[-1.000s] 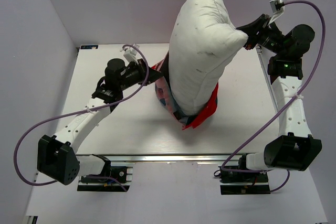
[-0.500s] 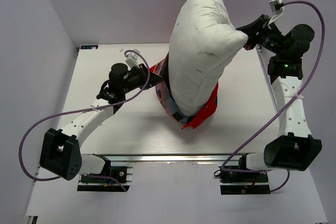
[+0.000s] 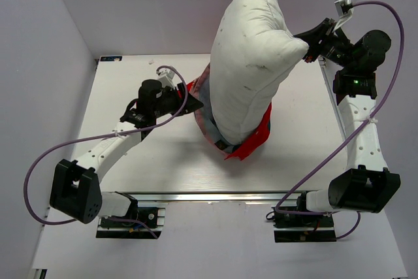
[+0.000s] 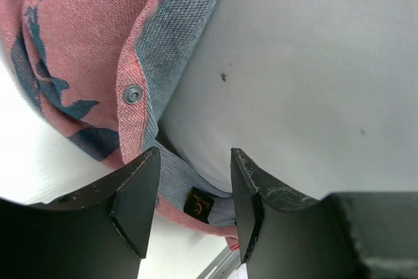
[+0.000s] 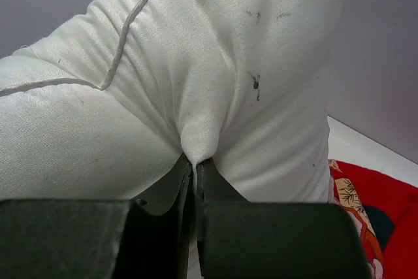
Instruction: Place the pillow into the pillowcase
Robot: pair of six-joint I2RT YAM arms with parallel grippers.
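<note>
The white pillow stands upright over the middle of the table, its lower end inside the red pillowcase. My right gripper is shut on a pinch of the pillow's right corner; the right wrist view shows the fabric clamped between the jaws, with the pillow filling the frame. My left gripper is at the pillowcase's left edge. In the left wrist view it is open, and the pillowcase hem, with a small dark label on it, lies between the fingers unclamped. The pillow presses against it.
The white table has a raised metal rail along its near edge. Grey walls close in behind and on both sides. A purple cable loops from each arm. A snap button sits on the pillowcase hem.
My left arm has shifted a little downward along the pillowcase's edge. The pillow and the right arm have not moved.
</note>
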